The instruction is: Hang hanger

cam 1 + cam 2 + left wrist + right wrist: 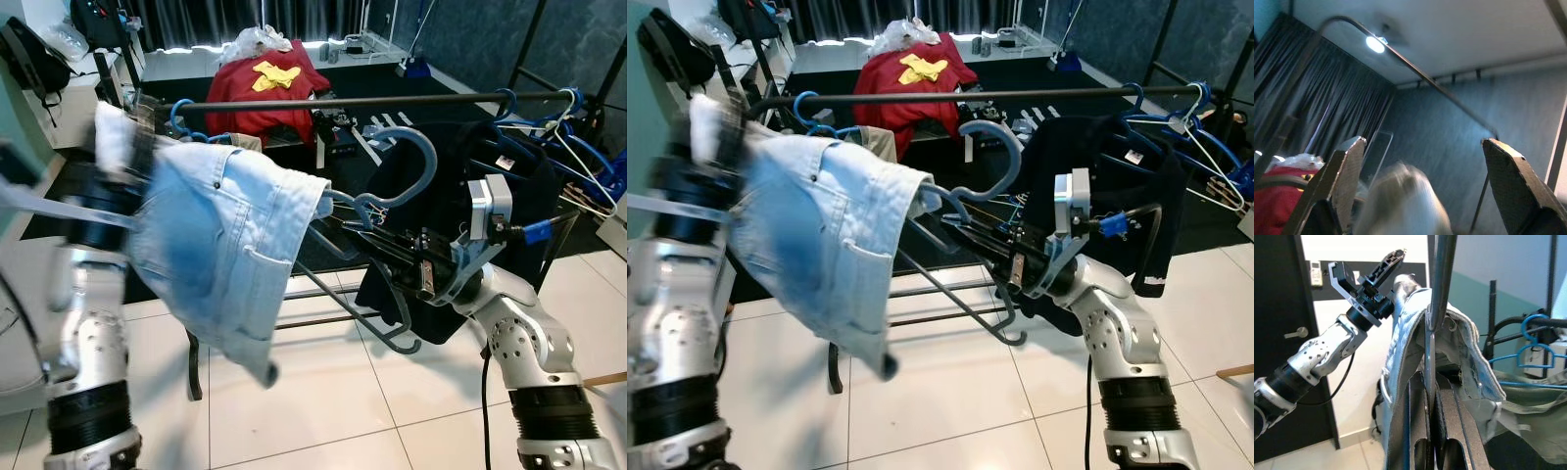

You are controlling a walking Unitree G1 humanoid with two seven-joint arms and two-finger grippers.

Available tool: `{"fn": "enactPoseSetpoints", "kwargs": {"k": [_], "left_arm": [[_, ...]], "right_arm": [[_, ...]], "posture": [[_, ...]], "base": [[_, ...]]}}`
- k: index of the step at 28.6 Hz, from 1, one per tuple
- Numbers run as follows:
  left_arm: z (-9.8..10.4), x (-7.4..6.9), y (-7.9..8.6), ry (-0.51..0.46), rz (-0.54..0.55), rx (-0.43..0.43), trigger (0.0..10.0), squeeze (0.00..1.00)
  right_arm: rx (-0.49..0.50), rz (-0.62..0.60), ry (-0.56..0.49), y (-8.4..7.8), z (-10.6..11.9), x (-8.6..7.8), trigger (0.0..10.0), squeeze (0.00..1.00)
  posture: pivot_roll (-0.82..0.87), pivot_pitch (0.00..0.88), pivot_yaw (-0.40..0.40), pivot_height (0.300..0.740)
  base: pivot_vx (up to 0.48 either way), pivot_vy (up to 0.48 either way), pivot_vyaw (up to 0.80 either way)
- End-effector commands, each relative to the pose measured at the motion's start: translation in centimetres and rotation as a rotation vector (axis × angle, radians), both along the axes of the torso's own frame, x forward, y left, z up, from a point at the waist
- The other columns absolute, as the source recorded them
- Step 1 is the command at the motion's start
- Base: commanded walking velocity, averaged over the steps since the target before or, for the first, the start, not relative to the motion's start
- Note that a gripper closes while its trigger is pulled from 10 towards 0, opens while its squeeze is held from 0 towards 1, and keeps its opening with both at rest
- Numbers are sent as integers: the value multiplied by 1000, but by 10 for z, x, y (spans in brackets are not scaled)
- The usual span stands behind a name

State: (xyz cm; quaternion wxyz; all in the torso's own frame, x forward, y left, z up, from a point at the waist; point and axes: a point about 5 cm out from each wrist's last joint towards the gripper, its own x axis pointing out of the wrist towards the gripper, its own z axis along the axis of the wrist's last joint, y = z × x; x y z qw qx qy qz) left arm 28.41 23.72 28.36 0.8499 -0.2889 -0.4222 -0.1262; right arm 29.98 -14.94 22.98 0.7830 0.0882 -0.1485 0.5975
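Note:
My right gripper (345, 229) is shut on a grey-blue plastic hanger (409, 162), whose hook curls up just below the dark clothes rail (392, 100). Light blue denim shorts (220, 245) are draped over the hanger's left end and hang down. In the right wrist view the two black fingers (1418, 431) clamp the hanger's bar (1437, 308). My left gripper (1422, 142) is raised at the far left, blurred, beside the top of the denim (1405, 298). Its fingers stand wide apart, with a blurred pale edge of cloth between them.
A dark garment (470, 186) hangs on the rail behind my right wrist. Several blue hangers (573, 147) crowd the rail's right end, and one (181, 113) hangs at the left. A red garment (269, 93) lies further back. White floor tiles (333, 401) are below.

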Motion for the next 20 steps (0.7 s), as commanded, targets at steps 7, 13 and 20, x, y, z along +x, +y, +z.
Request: {"fn": "enactPoseSetpoints", "kwargs": {"k": [7,13,20], "left_arm": [[-13,-13,-20,9,-374,122,10000,0],[-33,-7,-1,168,-47,863,10000,0],[9,-2,58,99,618,716,10000,0]], "right_arm": [[5,20,-7,2,1,-1,0,0],[-42,14,-3,0,-4,-1,0,0],[-47,16,-1,0,-5,-1,0,0]], "posture": [[-31,71,-7,740],[-31,72,-12,740],[-28,70,-13,740]], "base": [[0,0,0],[0,0,0],[0,0,0]]}}
